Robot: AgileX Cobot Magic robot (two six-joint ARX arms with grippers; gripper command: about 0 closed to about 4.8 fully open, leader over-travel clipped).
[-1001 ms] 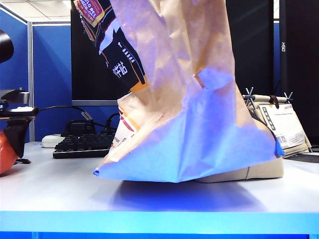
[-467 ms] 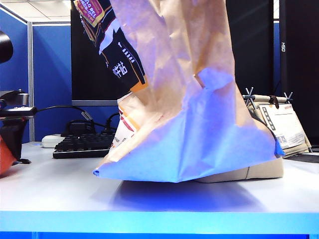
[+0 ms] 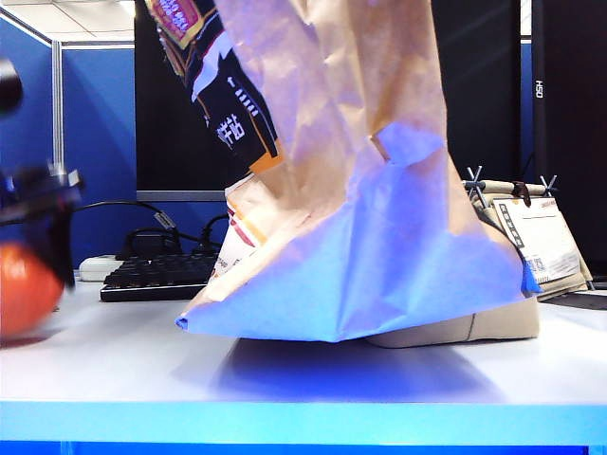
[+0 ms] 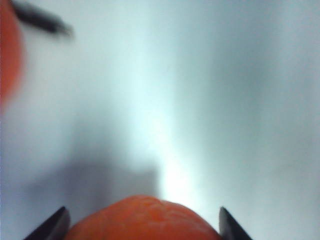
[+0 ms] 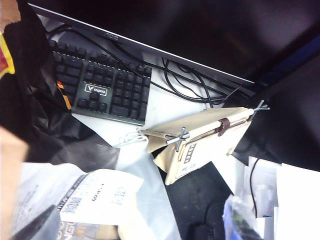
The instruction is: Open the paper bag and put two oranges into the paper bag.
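Jaws: left gripper [image 4: 141, 227] clamped an orange [image 4: 142, 220]; right gripper [image 5: 135, 227] spread wide, at the paper bag [image 3: 360, 190] top.
Left wrist alone showed a second orange [image 4: 9, 55] beyond those fingertips; the exterior showed the crumpled brown bag hanging.

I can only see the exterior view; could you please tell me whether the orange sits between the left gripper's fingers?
Observer: Yes, the orange fills the gap between the left gripper's fingertips, low over the table; whether it is clamped I cannot tell.
Operator: Thanks. Is there a second orange?
Observer: Yes, a second orange shows farther off, apart from that gripper.
Operator: And the right gripper?
Observer: It hangs above the paper bag's white receipt slip; its jaws are unclear.
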